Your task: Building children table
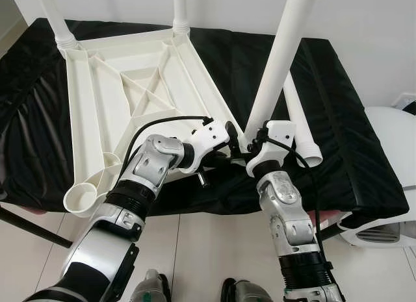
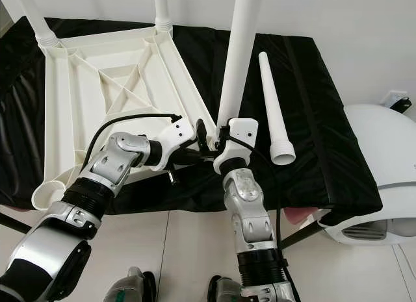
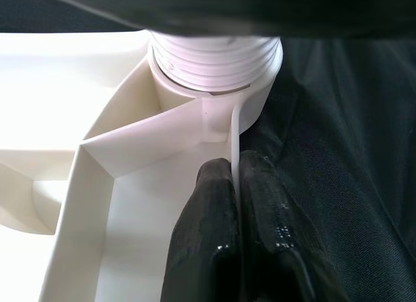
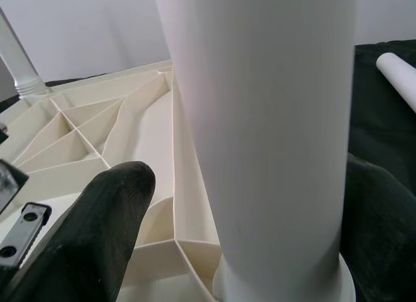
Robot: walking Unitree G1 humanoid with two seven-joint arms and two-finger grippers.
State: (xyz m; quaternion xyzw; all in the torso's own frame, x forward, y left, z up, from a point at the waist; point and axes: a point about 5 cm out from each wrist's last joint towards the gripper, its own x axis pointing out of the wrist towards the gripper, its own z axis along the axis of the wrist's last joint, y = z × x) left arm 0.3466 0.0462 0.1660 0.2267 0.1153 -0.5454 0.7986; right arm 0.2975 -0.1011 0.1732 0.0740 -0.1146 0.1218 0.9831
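Note:
A white children's table top [image 1: 117, 100] lies upside down on a black-covered surface [image 1: 351, 152]. Two legs [image 1: 55, 16] [image 1: 180, 10] stand in its far corners. A third leg [image 1: 279, 62] stands upright in the near right corner socket [image 3: 208, 97], its threaded end [image 3: 214, 55] showing above the socket. My right gripper [image 1: 255, 143] is open around this leg low down, one finger [image 4: 97, 230] on each side. My left gripper [image 3: 235, 169] pinches the table's thin rim wall just beside that socket. A fourth leg [image 2: 273, 113] lies loose on the cover to the right.
The near left corner socket [image 1: 81, 198] is an open ring that overhangs the front edge. A white rounded appliance [image 1: 390, 159] stands on the floor at the right. A dark bar [image 1: 32, 227] runs low at the left. Pale floor tiles lie in front.

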